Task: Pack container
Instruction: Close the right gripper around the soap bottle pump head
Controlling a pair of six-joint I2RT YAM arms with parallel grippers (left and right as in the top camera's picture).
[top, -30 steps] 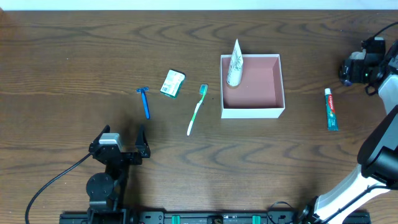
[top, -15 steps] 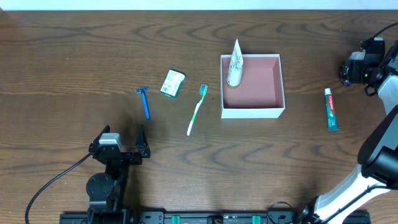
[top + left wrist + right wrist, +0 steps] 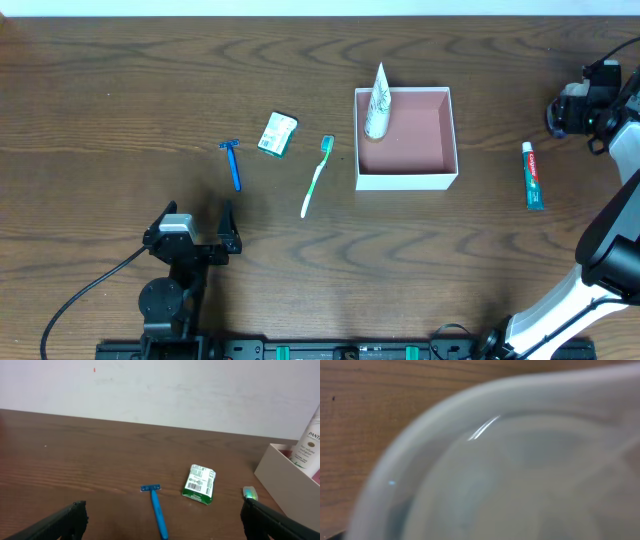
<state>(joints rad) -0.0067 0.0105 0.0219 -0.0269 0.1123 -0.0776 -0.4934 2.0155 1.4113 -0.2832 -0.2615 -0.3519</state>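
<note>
Surface point(image 3: 120, 80): dark wood, and most of the toiletries lie loose on it.

Container point(image 3: 408, 180): right of centre, open top. It holds one white bottle point(image 3: 377, 100), upright in its far-left corner.

Step, as judged: packing is early, with one item in and five out.

Right pincer point(image 3: 572, 105): at the far right edge, well apart from the container. The toothpaste tube point(image 3: 533, 175) lies between the two, nearer the camera. Its wrist view shows only the pale blurred curve of a clear rounded item, so I cannot tell the jaw state.

Left pincer point(image 3: 196, 225): jaws wide, empty, parked near-left. The container sits away to its right and further back.

Loose items from the container leftward: toothbrush point(image 3: 316, 178), green packet point(image 3: 278, 133), razor point(image 3: 233, 165).

Next move, as judged: the right pincer closes on the clear rounded item.
</note>
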